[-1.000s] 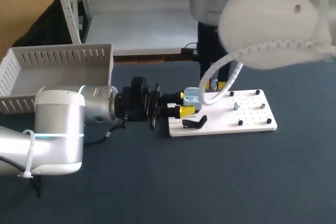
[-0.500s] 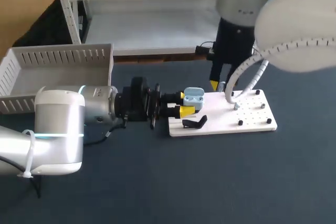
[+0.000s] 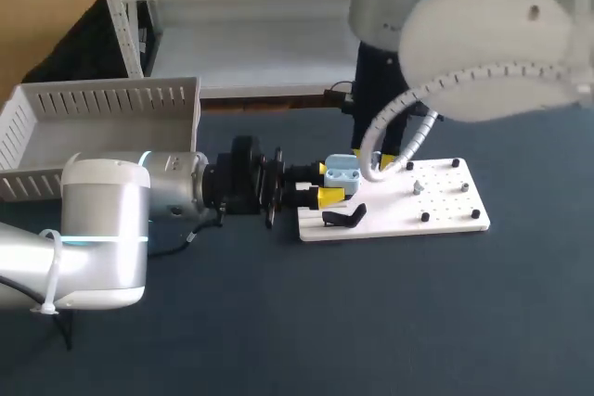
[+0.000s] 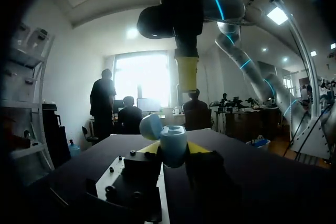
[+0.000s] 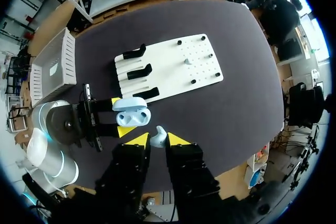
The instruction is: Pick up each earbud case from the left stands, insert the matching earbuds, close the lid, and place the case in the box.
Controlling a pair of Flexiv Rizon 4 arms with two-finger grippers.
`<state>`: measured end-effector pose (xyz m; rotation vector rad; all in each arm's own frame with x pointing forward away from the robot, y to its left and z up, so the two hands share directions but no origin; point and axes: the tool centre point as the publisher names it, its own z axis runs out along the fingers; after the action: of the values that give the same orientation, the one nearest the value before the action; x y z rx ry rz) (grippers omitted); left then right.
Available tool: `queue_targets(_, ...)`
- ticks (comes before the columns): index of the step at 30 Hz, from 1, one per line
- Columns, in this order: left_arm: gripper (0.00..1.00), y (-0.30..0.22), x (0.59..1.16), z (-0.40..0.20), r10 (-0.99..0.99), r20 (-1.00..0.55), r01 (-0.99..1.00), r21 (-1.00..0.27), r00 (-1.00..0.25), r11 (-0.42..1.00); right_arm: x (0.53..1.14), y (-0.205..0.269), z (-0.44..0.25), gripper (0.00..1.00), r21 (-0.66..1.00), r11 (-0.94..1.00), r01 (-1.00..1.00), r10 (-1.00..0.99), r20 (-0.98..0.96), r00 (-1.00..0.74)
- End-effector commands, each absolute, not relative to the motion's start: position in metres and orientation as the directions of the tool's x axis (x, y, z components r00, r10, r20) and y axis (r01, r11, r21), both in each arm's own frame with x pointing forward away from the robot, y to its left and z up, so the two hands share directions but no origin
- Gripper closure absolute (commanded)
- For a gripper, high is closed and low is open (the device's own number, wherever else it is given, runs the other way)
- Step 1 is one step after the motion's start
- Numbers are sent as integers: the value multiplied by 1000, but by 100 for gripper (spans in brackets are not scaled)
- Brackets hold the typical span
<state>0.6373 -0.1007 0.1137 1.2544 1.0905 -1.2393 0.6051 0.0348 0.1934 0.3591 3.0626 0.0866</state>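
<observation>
Head camera: the left end effector (image 3: pixel 331 183) clamped the open blue earbud case (image 3: pixel 342 172) at the left end of the white stand board (image 3: pixel 436 215), just beside a black stand (image 3: pixel 343 217). The box (image 3: pixel 102 104) sat at the tabletop's (image 3: pixel 371 322) far left. The right arm's cable (image 3: pixel 371 141) looped across the board's far corner.

Left wrist: the case sat between the yellow tips, lid up, with the other arm's finger (image 4: pixel 186 74) overhead.

Right wrist: the right end effector (image 5: pixel 158 140) pinched a pale earbud (image 5: pixel 159 136) just beside the case. Half a second before, that arm stood further right.
</observation>
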Motion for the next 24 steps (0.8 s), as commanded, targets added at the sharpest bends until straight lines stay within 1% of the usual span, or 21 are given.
queue_targets(1,100,-101,638,113,-55,-997,995,66,62,-72,610,41,194,100,41,971,234,235,-34,-971)
queue_targets(24,100,-101,638,113,-55,-997,995,66,62,-72,610,60,186,100,12,977,211,211,-63,-975)
